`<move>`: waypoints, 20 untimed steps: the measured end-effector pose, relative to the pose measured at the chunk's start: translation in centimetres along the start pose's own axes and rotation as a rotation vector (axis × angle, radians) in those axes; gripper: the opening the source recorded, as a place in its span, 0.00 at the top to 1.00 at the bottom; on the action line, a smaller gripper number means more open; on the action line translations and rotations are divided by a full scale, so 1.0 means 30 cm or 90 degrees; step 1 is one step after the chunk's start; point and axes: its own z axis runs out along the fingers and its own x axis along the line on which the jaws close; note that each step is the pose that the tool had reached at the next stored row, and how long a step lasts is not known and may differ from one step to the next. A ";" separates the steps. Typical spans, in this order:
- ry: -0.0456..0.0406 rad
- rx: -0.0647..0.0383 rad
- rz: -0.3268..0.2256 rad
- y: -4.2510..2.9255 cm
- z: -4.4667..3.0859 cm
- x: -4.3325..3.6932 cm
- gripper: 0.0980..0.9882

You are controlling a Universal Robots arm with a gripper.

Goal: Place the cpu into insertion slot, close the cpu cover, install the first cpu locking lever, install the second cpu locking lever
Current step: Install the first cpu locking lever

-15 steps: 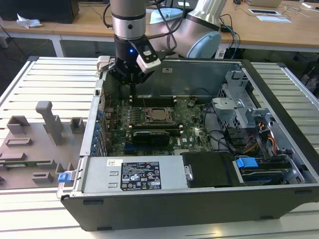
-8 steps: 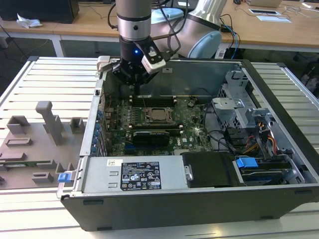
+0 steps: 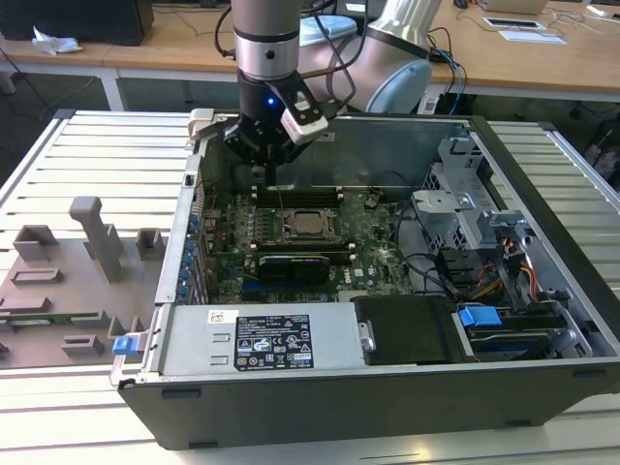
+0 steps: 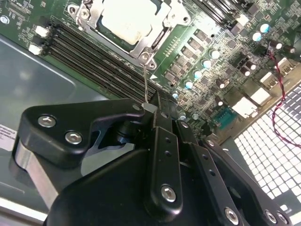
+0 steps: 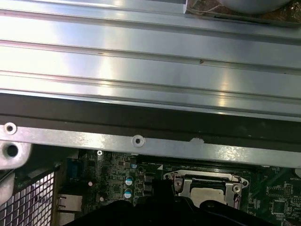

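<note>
The cpu (image 4: 124, 19), a dull silver square, lies in the insertion slot (image 3: 290, 232) on the green motherboard. The silver-grey cpu cover (image 4: 141, 44) lies flat around it, framing the chip. From the socket's corner a thin wire locking lever (image 4: 146, 84) stands up to my black gripper (image 4: 151, 109), whose fingers are shut on its end. In the exterior view the gripper (image 3: 274, 179) hangs inside the open computer case, just behind the socket with the cpu (image 3: 310, 225). The first wrist view has the cover (image 5: 202, 178) and the cpu (image 5: 207, 194) beside the case wall.
Long black memory slots (image 4: 94, 56) run close beside the socket. The metal case wall (image 5: 141, 70) rises just behind my gripper. A power supply (image 3: 262, 339), a drive cage (image 3: 455, 194) and loose cables (image 3: 436, 262) fill the case. A grey fixture board (image 3: 68, 271) lies outside at the exterior view's left.
</note>
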 end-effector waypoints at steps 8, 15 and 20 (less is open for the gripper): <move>0.0000 0.000 0.000 -0.002 0.006 -0.021 0.99; 0.0001 0.000 0.000 -0.003 0.012 -0.033 0.99; 0.0000 0.000 0.000 -0.004 0.016 -0.040 0.99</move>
